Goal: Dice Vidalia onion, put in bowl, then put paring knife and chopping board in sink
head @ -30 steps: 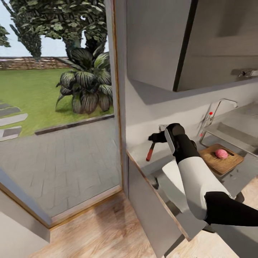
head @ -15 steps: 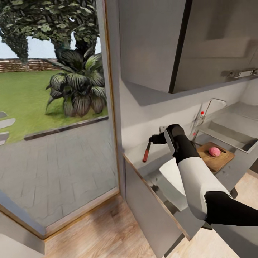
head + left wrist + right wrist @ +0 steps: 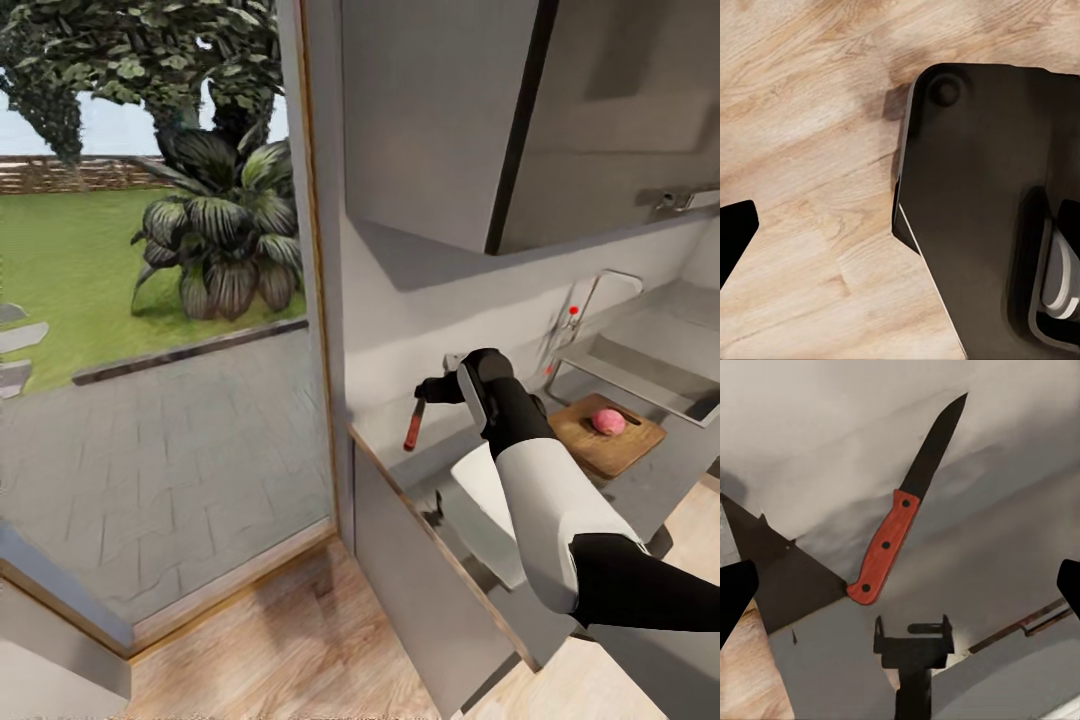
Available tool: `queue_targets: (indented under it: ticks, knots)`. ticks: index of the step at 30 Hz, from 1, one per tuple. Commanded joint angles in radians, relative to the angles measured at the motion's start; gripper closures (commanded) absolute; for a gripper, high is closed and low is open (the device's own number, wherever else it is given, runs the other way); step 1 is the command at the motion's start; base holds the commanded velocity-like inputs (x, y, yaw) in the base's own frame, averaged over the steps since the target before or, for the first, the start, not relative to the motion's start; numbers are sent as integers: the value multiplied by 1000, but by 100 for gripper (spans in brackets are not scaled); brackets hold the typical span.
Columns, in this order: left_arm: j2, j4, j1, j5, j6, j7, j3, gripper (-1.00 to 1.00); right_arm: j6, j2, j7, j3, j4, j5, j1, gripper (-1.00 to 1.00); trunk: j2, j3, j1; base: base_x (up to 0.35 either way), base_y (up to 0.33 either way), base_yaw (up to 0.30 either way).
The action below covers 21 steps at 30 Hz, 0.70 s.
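Hidden and cut-off parts around the desk

In the head view the right arm (image 3: pixel 540 500) is covering most of the white bowl (image 3: pixel 480 480) and part of the chopping board's (image 3: pixel 610 440) near corner; the sink (image 3: pixel 650 370) is running off the picture's edge. The paring knife's (image 3: pixel 413 425) blade is disappearing behind the right gripper (image 3: pixel 432 388), so the jaws' grip is unclear there. In the right wrist view, only dark fingertips (image 3: pixel 735 596) are showing at the edges.
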Motion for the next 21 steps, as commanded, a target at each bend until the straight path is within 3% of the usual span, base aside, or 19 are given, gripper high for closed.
queue_targets:
  ticks: [1,9,21]
  knots:
    - [0,-2,0,6,-1,0,-2,-100,4,1,5,-4,-1,9,-1,-100,-2,-3,1,0,0,72]
    - [0,-2,1,6,-2,0,-2,-100,4,0,5,-5,13,9,-1,-100,-2,-16,1,109,85,72]
    - [0,7,1,6,-1,0,-2,-100,2,0,5,-6,28,8,-1,-100,-2,-33,1,13,10,64]
